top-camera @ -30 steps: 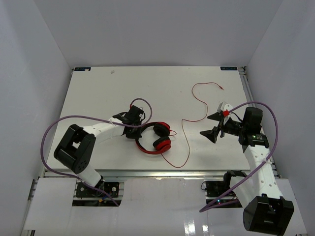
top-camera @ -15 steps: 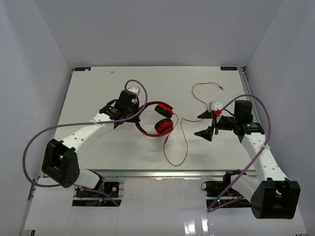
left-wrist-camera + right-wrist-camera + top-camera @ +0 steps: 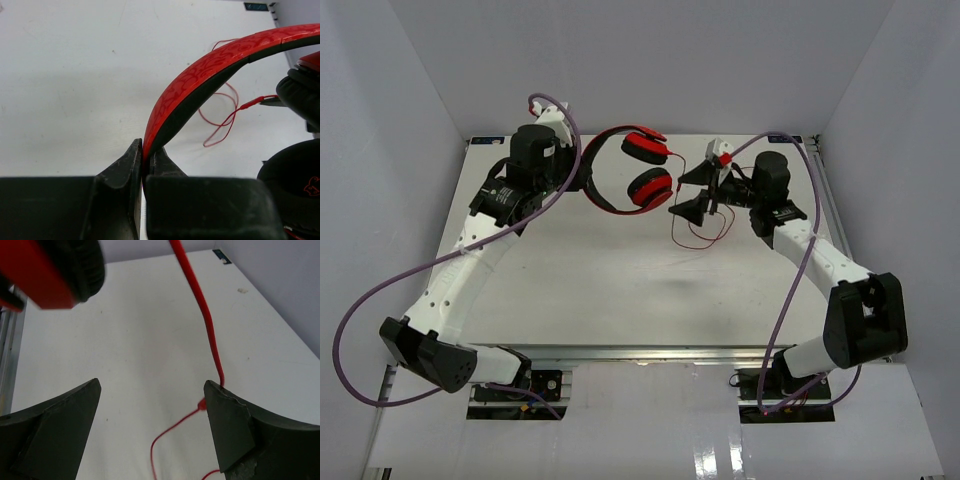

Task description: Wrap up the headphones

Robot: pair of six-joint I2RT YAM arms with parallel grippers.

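The red headphones [image 3: 632, 168] hang in the air over the back of the white table [image 3: 570, 280]. My left gripper [image 3: 582, 178] is shut on the red, black-lined headband [image 3: 200, 80], with its jaws [image 3: 144, 156] clamped on the band's middle. The two cups [image 3: 650, 187] face right. The thin red cable [image 3: 705, 232] drops from the cups into loose loops on the table. My right gripper [image 3: 691, 192] is open just right of the cups. In the right wrist view the cable [image 3: 201, 296] runs down past the tip of the right finger [image 3: 227, 415], between the spread jaws [image 3: 152, 395].
White walls enclose the table on the left, back and right. Thick purple robot cables [image 3: 360, 300] loop off both arms. The table's metal front rail [image 3: 640, 352] lies near the arm bases.
My left arm has lifted the headphones off the table and carried them toward the back. My right arm has swung back and left to the cups, staying open. The cable was dragged along.
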